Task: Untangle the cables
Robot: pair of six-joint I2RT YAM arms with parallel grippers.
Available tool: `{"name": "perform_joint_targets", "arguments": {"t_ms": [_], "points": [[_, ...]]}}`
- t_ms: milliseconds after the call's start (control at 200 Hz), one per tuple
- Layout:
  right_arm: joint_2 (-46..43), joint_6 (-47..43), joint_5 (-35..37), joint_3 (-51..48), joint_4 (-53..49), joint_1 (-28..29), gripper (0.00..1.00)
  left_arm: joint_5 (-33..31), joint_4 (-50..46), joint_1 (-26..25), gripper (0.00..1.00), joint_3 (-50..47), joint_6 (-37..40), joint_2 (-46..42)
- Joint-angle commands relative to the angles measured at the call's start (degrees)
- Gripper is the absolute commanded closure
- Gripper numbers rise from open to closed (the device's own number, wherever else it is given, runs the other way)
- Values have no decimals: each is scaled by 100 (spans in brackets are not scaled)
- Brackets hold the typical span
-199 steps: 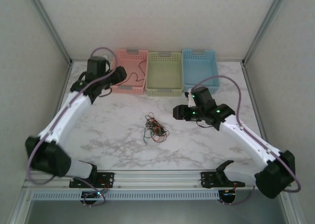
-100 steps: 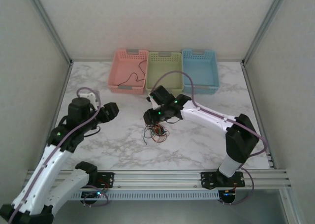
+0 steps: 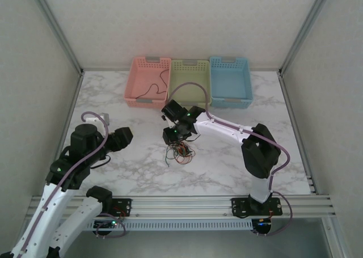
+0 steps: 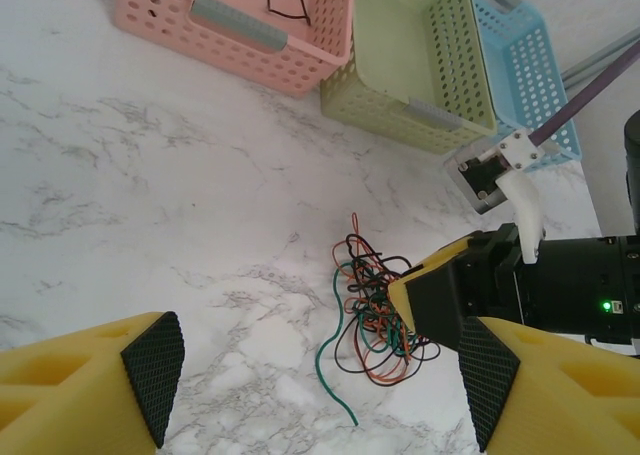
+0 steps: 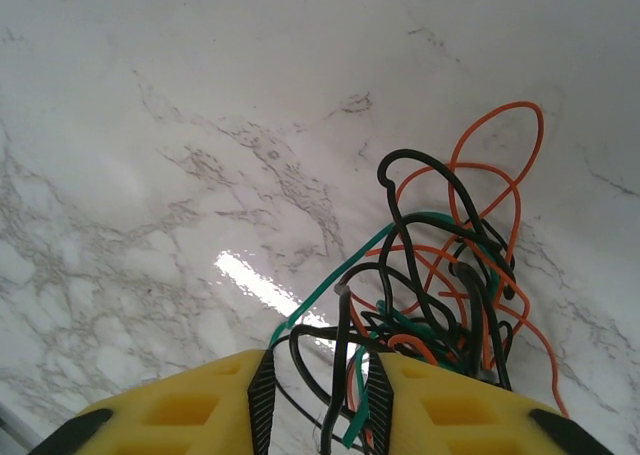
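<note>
Right gripper (image 5: 318, 395) now narrower around cables (image 5: 440, 275)

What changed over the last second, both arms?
Left gripper pulled back from the pink basket toward the near-left, jaws open. Right gripper swung left onto the cables, closing around a few strands. Tangle and the black wire in that basket unmoved.

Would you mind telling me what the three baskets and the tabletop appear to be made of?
Pink basket, green basket, blue basket: probably moulded plastic, matte, judging by perforated walls. Tabletop: glossy marble-look surface, grey veins and a reflected glare; stone or laminate, cannot tell.
</note>
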Motion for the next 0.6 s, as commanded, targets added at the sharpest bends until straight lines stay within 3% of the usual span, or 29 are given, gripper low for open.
{"name": "perform_joint_targets", "arguments": {"t_ms": [0,95,230,596], "points": [[58,-43,155,146,-172,78,74,9,-105,-12,25,-61,-32,-84],[25,-42,129,112,-143,89,81,2,-84,-12,24,-87,-40,-84],[-298,-136,171,-27,-13,104,100,-76,-100,-12,25,-79,-69,-76],[-1941,-713,-303,-1178,1008,98,100,984,1083,-20,24,-873,-766,145]]}}
